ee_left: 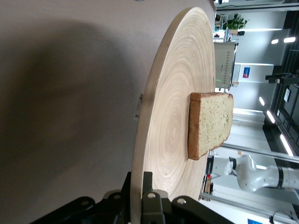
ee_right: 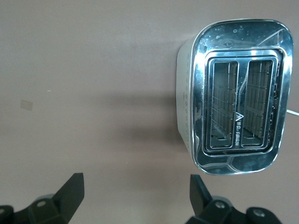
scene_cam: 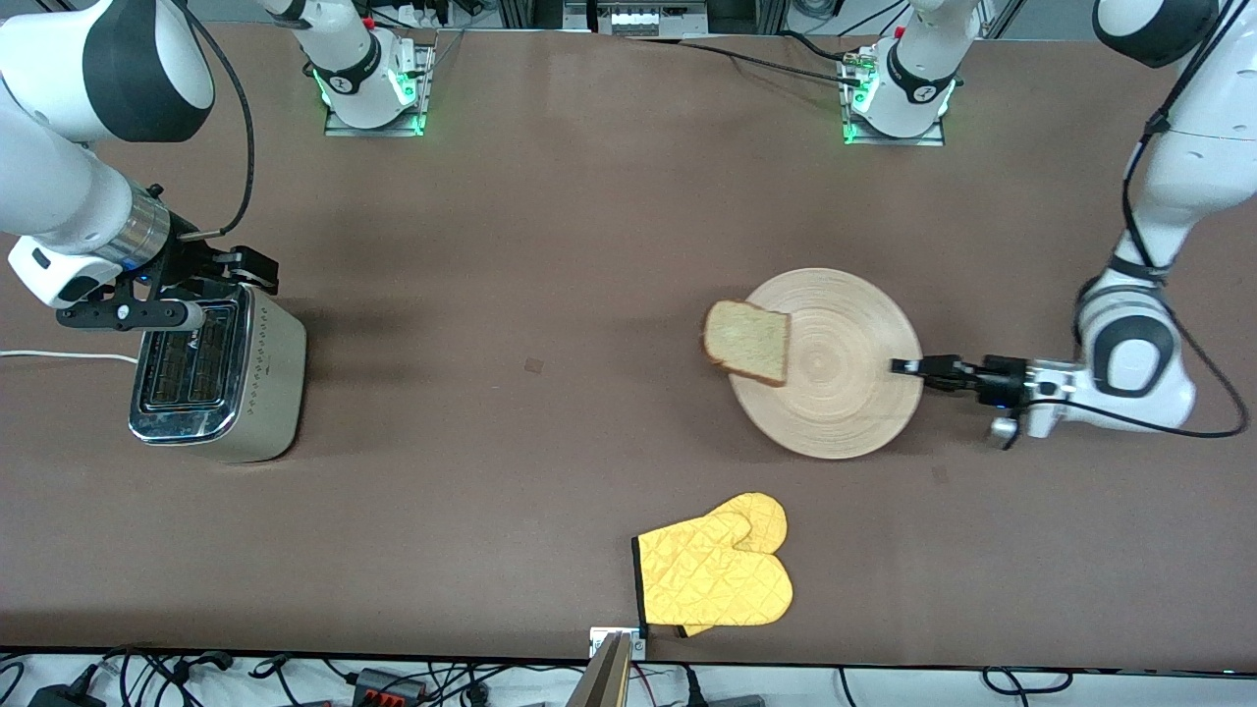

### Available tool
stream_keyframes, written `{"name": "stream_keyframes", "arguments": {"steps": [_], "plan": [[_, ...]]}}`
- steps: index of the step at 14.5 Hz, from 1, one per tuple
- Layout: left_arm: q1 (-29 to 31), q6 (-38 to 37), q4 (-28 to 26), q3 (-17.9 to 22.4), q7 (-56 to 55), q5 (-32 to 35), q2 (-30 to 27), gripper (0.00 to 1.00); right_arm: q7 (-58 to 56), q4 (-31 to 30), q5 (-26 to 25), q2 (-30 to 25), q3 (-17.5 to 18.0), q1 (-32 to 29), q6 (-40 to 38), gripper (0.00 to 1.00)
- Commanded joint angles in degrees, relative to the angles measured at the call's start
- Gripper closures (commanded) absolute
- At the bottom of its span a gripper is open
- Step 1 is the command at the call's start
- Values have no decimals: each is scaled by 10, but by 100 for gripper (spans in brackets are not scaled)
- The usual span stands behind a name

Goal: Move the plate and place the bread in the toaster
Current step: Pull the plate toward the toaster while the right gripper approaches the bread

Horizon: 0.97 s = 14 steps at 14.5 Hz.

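The pale wooden plate (scene_cam: 835, 393) is toward the left arm's end of the table. My left gripper (scene_cam: 901, 367) is shut on the plate's rim, one finger above and one below (ee_left: 140, 179). The plate (ee_left: 173, 126) casts a wide shadow and looks slightly lifted. The bread (scene_cam: 748, 341) lies on the plate's rim toward the right arm's end and overhangs it; it also shows in the left wrist view (ee_left: 212, 121). The silver toaster (scene_cam: 221, 368) stands at the right arm's end, both slots empty (ee_right: 238, 105). My right gripper (scene_cam: 247, 268) is open and empty (ee_right: 135, 191), over the toaster's farther edge.
A yellow oven mitt (scene_cam: 717, 574) lies near the table's front edge, nearer the camera than the plate. The toaster's white cord (scene_cam: 59, 355) runs off the right arm's end of the table. A small tape mark (scene_cam: 533, 365) is on the brown tabletop between toaster and plate.
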Motion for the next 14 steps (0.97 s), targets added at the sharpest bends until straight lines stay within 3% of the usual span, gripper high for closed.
{"name": "stream_keyframes", "arguments": {"steps": [1, 4, 7, 8, 12, 13, 14], "plan": [[7, 119, -88, -76, 3, -45, -24, 99, 7, 6, 1, 2, -1, 3, 2, 0], [-56, 194, -104, -98, 9, -105, -12, 99, 8, 6, 4, 2, 0, 5, 2, 0], [-99, 238, -104, -98, 25, -143, 1, 99, 7, 6, 51, 17, 1, 4, 4, 0], [-102, 249, -104, -98, 38, -144, 8, 99, 6, 8, 75, 24, 1, 11, 8, 0], [-92, 247, -121, -98, 77, -144, 20, 99, 7, 15, 85, 69, 5, 36, 21, 0], [-92, 247, -125, -97, 81, -144, 20, 97, 7, 17, 85, 80, 8, 49, 32, 0], [-92, 246, -126, -97, 79, -144, 20, 87, 9, 19, 86, 93, 8, 66, 43, 0]]}}
